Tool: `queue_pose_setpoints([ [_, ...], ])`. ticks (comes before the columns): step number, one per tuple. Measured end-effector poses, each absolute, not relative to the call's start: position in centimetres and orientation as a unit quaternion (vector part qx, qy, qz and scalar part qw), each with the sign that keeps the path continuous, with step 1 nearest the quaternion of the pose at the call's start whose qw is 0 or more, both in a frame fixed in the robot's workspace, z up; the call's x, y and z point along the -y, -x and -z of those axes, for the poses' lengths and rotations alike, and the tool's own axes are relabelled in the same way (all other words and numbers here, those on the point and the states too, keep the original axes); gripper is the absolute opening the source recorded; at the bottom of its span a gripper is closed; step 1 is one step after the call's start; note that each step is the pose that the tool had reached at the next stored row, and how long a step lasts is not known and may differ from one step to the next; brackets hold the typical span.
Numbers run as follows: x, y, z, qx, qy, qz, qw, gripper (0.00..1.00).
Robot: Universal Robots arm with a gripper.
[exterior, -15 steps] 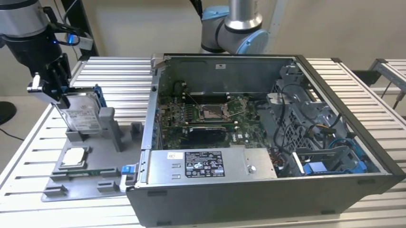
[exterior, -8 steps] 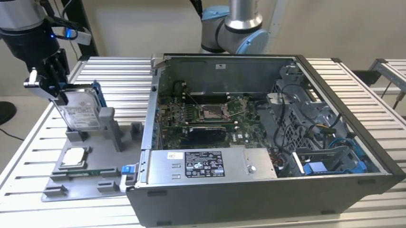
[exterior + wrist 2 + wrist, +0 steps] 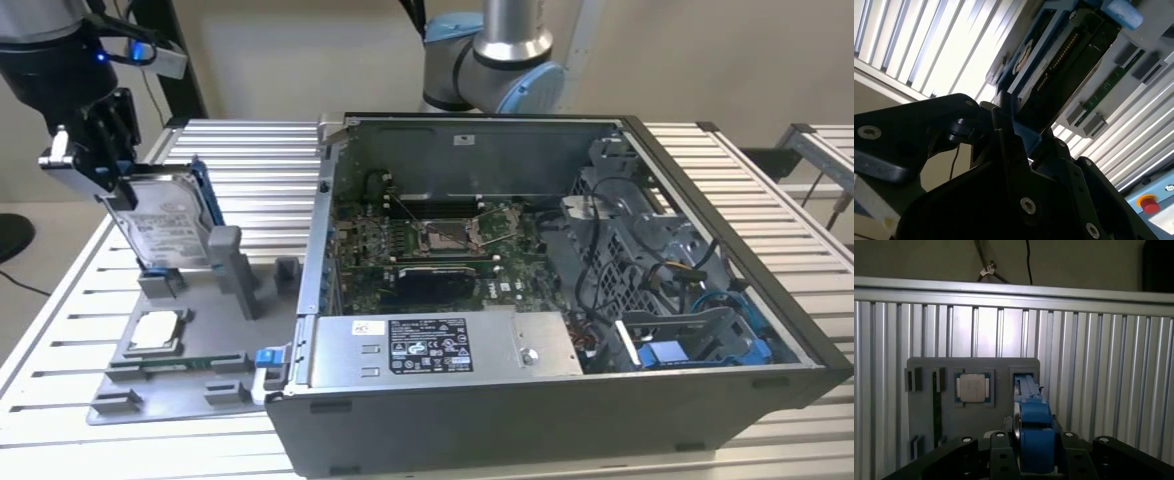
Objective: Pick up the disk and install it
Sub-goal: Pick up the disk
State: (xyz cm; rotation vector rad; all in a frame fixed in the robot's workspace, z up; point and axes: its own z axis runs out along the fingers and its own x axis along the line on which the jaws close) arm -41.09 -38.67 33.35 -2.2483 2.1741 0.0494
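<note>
The black end effector is clamped on the top edge of the flat silver blue-framed disk. The disk stands upright on the grey plastic holder.

This is a robot lab. An open computer sits on a ribbed metal table, and a robot arm stands at its 12 o'clock.

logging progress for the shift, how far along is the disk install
Done: the pincer is closed on the top edge of the disk. In hand: the disk stands upright, its lower end at the grey holder. Left: it is not yet in the open computer case.
</note>
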Motion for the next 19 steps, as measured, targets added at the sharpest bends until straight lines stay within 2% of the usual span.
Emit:
queue_pose_setpoints([
  [19,38.7,41.1,-37.0,-0.695,0.719,-0.016,0.007,0.00],
])
